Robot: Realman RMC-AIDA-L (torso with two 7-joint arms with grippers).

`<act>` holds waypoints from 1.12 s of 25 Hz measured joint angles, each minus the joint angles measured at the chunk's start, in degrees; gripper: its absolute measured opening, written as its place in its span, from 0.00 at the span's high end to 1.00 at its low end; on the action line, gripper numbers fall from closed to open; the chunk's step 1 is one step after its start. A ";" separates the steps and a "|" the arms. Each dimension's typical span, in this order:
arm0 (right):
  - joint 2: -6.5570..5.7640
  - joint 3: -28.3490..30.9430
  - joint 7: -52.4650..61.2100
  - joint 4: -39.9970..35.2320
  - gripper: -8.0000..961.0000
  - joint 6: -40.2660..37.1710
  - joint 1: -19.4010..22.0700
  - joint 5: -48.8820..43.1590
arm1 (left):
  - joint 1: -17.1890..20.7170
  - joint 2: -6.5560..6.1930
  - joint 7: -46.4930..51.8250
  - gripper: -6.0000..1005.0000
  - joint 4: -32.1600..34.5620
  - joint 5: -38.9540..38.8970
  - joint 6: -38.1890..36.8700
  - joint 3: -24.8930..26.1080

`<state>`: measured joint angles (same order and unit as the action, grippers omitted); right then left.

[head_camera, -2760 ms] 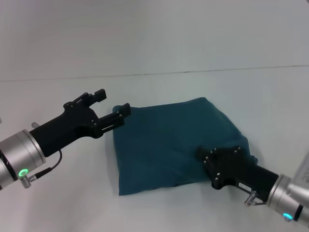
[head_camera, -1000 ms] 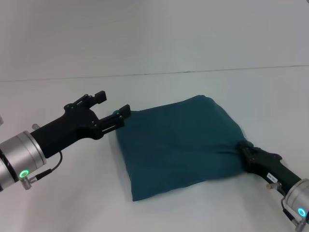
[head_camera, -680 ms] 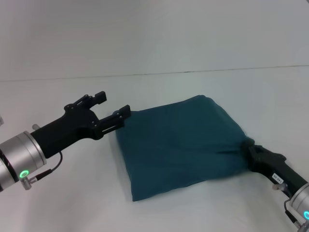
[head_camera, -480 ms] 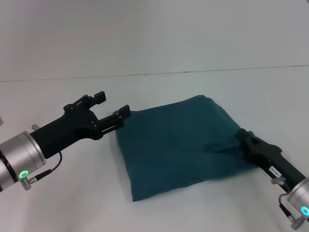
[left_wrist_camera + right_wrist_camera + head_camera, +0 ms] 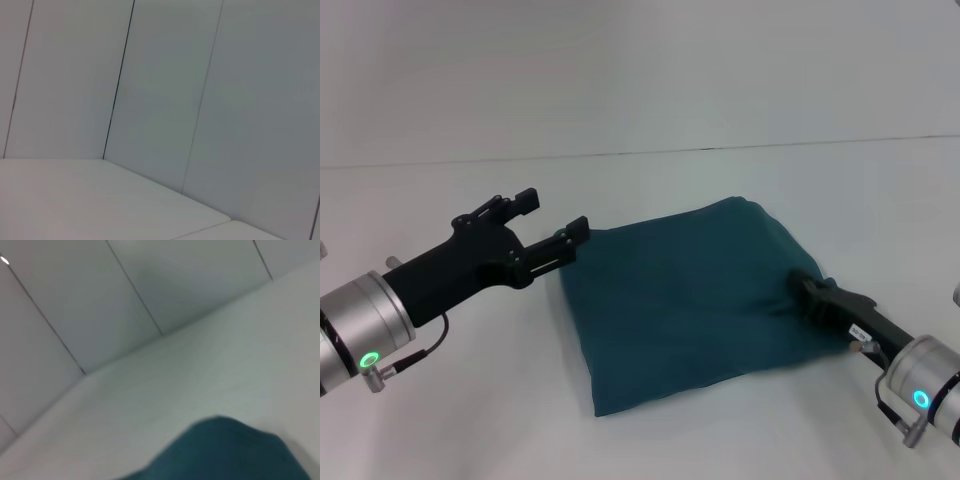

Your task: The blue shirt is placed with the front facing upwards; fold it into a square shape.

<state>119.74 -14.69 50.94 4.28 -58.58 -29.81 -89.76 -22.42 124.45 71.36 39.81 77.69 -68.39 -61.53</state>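
The blue shirt (image 5: 690, 300) lies folded into a rough, tilted square on the white table, showing plain teal cloth. The right wrist view catches only a corner of the shirt (image 5: 225, 450). My right gripper (image 5: 807, 291) rests at the shirt's right edge, its tip touching the cloth where a crease runs inward. My left gripper (image 5: 552, 215) is open and hovers just off the shirt's far left corner, holding nothing. One of its fingertips (image 5: 576, 229) is close to that corner.
The white table (image 5: 440, 420) spreads around the shirt on all sides. A pale panelled wall (image 5: 640, 70) rises behind it. The left wrist view shows only the wall (image 5: 160, 100) and the table.
The right arm dragged the shirt's right side toward the right, so the shirt shifted and turned. In the last half second its tip moved slightly up and left along the edge. The left arm stayed put.
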 joint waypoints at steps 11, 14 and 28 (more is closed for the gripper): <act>0.02 0.42 0.30 -0.22 0.98 -5.43 5.74 0.26 | 0.01 0.00 0.10 0.12 0.00 0.01 0.01 0.01; 0.03 0.50 0.26 -1.05 0.98 -9.76 6.76 0.26 | 0.01 0.00 0.01 0.12 0.00 0.03 0.03 0.01; -0.71 -1.06 15.37 -24.32 0.98 -17.26 4.20 -3.40 | 0.33 0.09 -1.03 0.12 0.28 0.00 -1.27 -0.04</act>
<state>119.03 -15.75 66.30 -20.04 -75.83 -25.61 -93.15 -22.08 124.54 70.34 40.09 77.69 -69.66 -61.58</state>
